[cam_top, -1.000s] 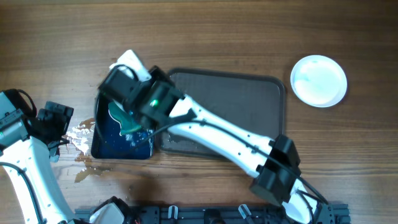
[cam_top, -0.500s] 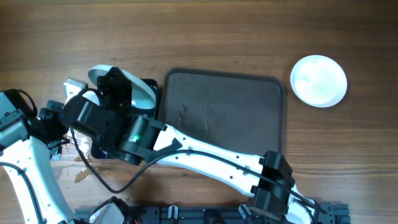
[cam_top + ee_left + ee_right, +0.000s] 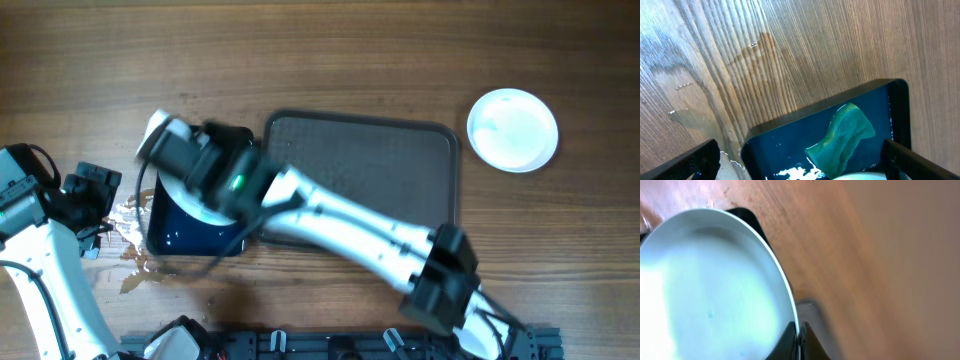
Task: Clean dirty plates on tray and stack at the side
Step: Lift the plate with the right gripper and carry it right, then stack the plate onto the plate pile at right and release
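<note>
White round plate, glossy surface

Grained wood table, textured matt tray, smooth glossy plate.

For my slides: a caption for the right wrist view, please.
Right gripper shut on a plate rim, over the sponge tray.

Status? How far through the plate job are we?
Done: the grey tray is bare, and a clean-looking plate stack sits beside it, count unclear. In hand: the right gripper pinches a plate by its rim over the black sponge tray. Left: finish it and add it to the stack.
</note>
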Available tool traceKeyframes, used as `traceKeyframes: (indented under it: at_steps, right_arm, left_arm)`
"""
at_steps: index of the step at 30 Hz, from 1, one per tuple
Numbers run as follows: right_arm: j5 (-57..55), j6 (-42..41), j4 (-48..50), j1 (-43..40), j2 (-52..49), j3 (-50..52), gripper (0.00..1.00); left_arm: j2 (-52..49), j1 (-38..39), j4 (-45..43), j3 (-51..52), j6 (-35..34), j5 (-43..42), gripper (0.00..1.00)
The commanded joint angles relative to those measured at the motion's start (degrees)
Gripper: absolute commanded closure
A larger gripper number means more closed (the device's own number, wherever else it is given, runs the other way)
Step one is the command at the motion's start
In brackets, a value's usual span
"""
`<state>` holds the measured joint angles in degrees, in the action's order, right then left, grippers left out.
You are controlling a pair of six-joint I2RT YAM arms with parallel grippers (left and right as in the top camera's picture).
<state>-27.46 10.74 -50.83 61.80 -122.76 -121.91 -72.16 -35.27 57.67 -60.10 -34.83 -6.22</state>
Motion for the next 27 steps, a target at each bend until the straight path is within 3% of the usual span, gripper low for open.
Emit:
traceKeyframes:
  at_steps: [1,7,16,22,27]
  right_arm:
    - [16.9,-26.1,-2.7,-10.6,-0.3,-0.6,0.96]
    - [28.9,-36.4,-17.7,-36.5,0.4,-0.6,0.95]
    - [20.6,-31.5,-36.3,-71.6,0.4,2.1,0.95]
    - [23.9,-31.8,-33.4,-88.1,0.4,13.6,0.95]
    - [25.6,-31.8,-24.7,-89.7,0.3,23.3,0.96]
  left_arm:
    - [-0.1,-0.2,0.1,0.0,-0.5,-1.7,0.00]
    - [-1.1,4.7,-0.9,0.0,-0.5,-1.9,0.00]
    - [-8.7,16.7,-4.7,0.0,-0.6,-1.9,0.00]
    - [-8.7,20.7,-6.7,0.0,-0.6,-1.8,0.00]
    - [-8.7,20.9,-7.4,0.0,-0.6,-1.9,0.00]
